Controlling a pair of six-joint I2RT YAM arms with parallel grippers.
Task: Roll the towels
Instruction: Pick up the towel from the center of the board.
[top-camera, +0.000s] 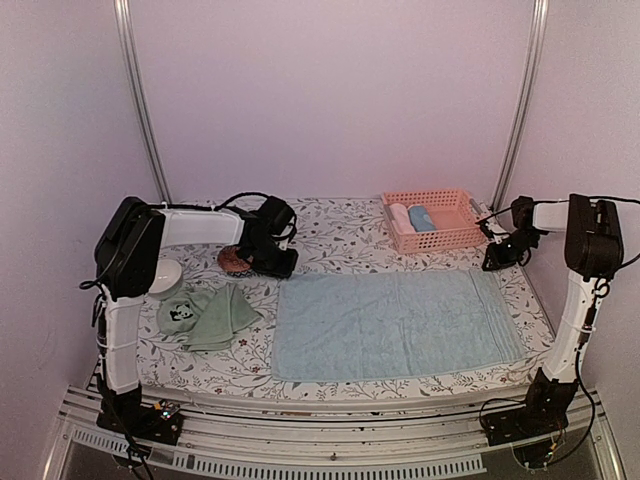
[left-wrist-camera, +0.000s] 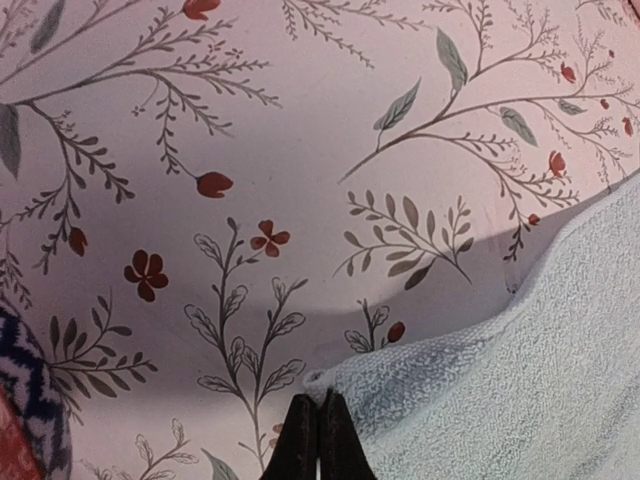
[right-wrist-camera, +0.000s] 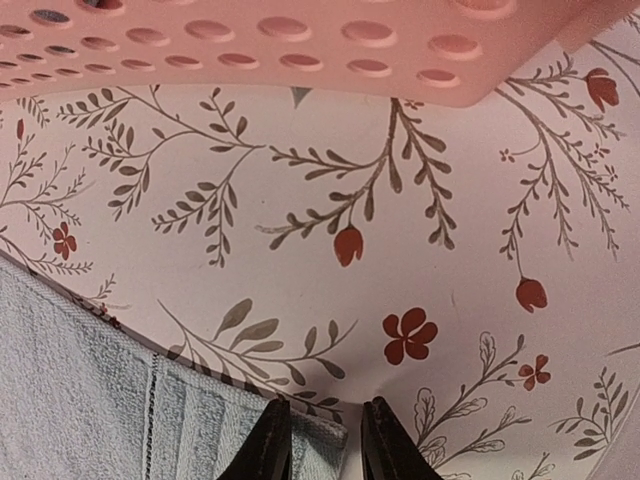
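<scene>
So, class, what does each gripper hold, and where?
Only the left holds anything: a towel corner. The open right gripper straddles a far corner of the blue towel; the left gripper is shut on another.

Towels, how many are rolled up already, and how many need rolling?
Two rolled towels sit in the pink basket, so those look done. The light blue towel lies flat, with the left gripper shut at one far corner and the right gripper open around the other: that one is in hand. The green towel lies crumpled, not yet rolled.
</scene>
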